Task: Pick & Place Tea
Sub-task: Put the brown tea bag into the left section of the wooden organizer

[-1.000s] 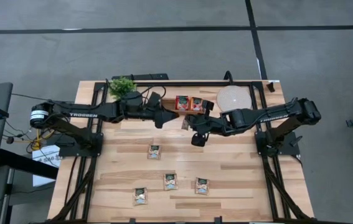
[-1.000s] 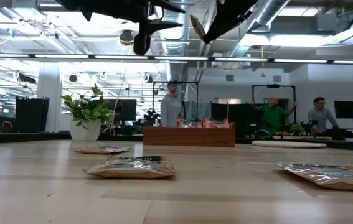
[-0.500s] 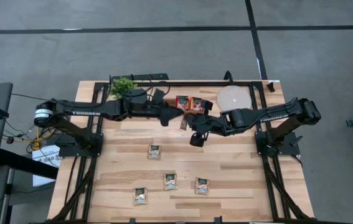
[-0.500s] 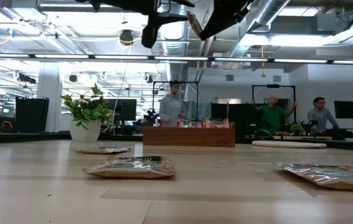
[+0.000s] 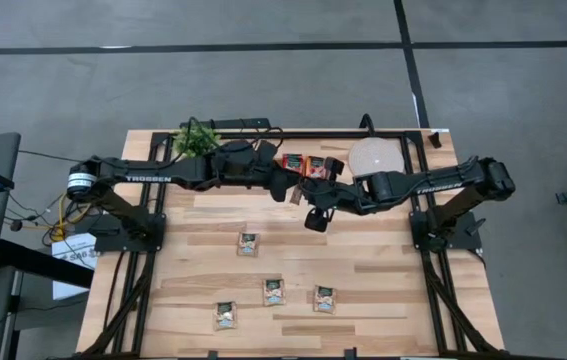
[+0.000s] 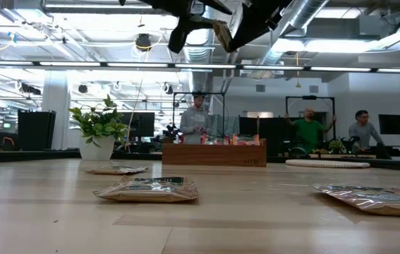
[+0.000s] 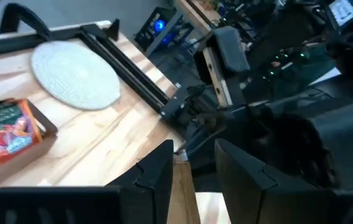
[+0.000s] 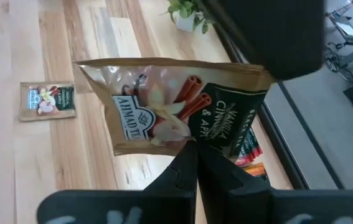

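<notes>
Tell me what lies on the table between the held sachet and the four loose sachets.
Nothing: in the high view bare wood separates the held sachet from the loose sachets.

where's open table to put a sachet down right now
Free: the bare wood between the four loose sachets and the right arm's base, and the near-right corner. Crowded: the back edge, where the tray, disc, plant and both grippers meet.

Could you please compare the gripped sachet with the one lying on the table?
The gripped sachet hangs in the air, pinched by the right gripper; the lying sachet rests flat on the table, untouched. The left gripper is open near the gripped one. Both are flat square tea packets.
</notes>
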